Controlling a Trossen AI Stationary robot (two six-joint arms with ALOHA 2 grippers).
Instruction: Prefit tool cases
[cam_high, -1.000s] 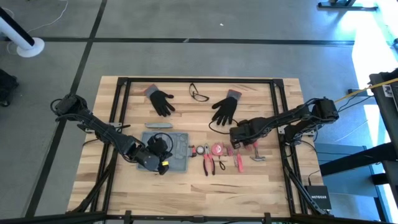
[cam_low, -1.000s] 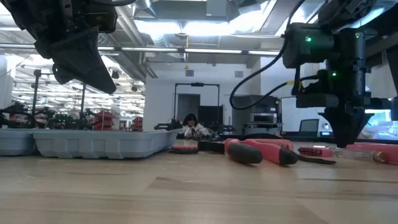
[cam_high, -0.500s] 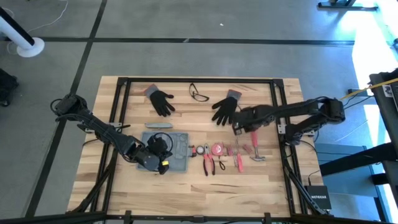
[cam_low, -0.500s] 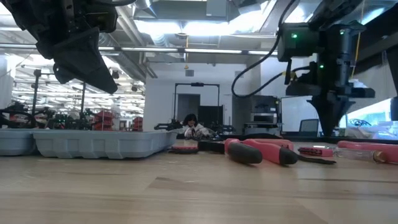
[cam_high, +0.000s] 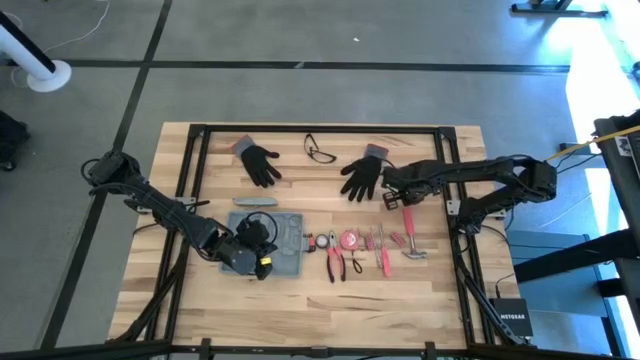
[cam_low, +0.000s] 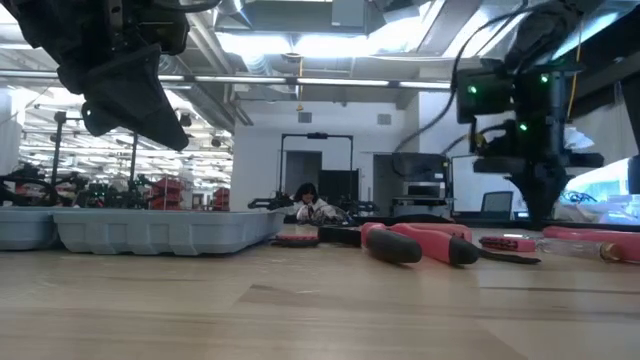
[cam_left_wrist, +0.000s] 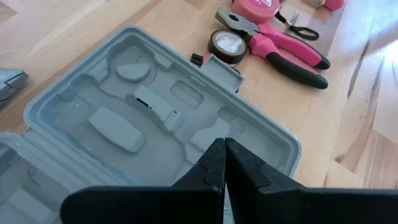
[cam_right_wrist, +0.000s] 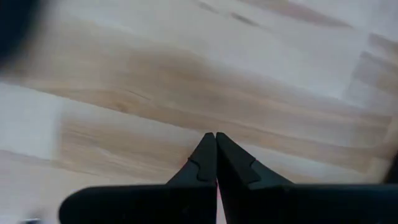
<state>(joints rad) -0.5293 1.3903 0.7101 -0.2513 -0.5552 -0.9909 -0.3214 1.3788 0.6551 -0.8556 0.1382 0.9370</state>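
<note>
My left gripper (cam_left_wrist: 224, 163) hangs clenched and empty over the open tool case (cam_high: 268, 243), left of the pink tools (cam_high: 365, 248); right gripper (cam_right_wrist: 216, 157), also clenched, holds nothing. No tools fitted yet.

Pale wooden bench (cam_high: 320, 295) with black frame rails. Lying on it: open tool case (cam_high: 285, 240), slim grey bar (cam_high: 256, 201), two black gloves (cam_high: 261, 162), glasses (cam_high: 319, 150), pink pliers (cam_high: 334, 262), tape measure (cam_high: 351, 240), hammer (cam_high: 409, 232).
</note>
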